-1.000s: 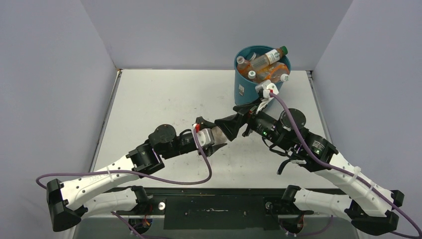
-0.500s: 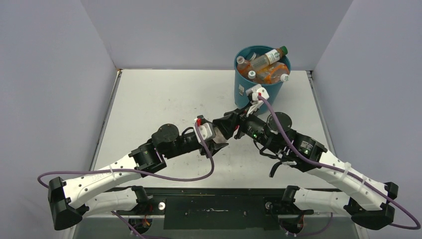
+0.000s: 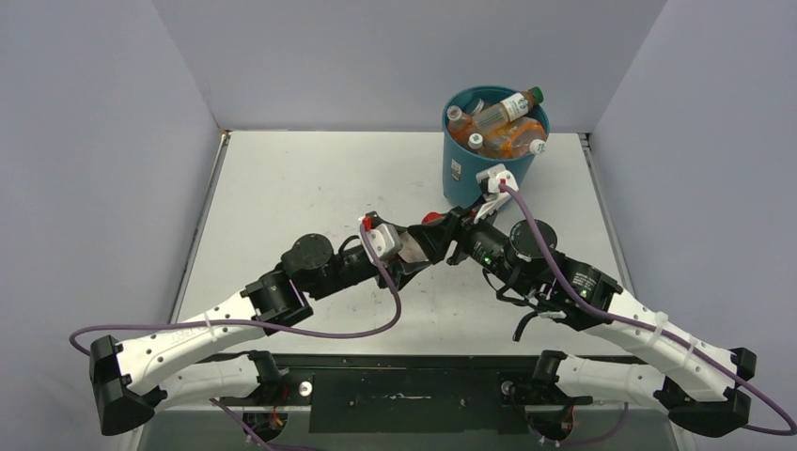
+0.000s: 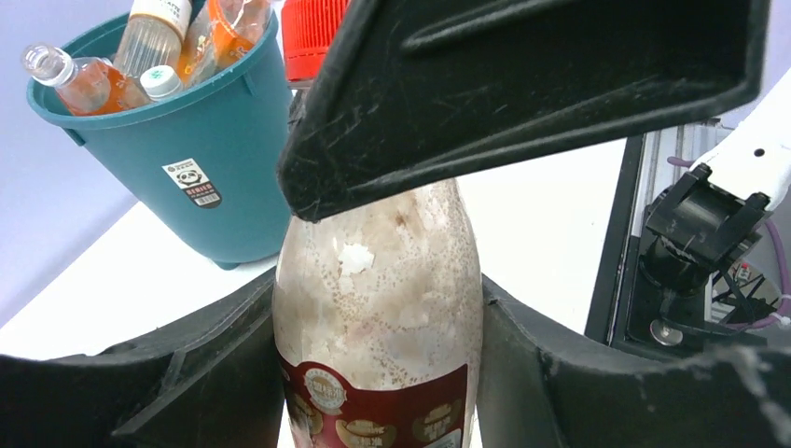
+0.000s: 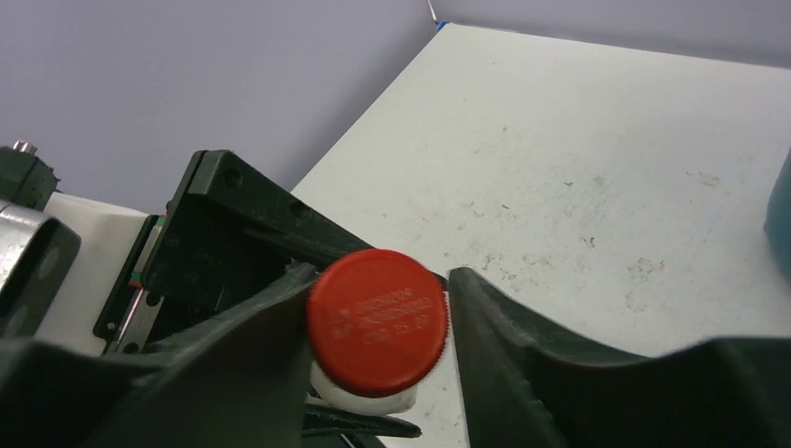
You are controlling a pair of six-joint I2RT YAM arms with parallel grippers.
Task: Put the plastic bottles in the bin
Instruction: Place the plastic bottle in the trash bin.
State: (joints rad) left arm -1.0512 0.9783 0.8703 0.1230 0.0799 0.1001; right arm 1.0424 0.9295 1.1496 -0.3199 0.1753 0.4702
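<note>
One bottle (image 4: 378, 308), two grippers, mid-frame
left gripper (image 3: 406, 254) pinches its body; right gripper (image 3: 440, 237) fingers flank the red cap (image 5: 378, 317), contact unclear; bin (image 3: 470, 160) upper right, other bottles (image 3: 507, 122) inside

I count one bin (image 3: 462, 178). Inside it I can make out at least four bottles (image 3: 507, 111); the pile hides any others. One more bottle (image 4: 378, 308) is outside the bin. There are two arms, a left arm (image 3: 188, 334) and a right arm (image 3: 648, 329), and one table (image 3: 301, 178).
</note>
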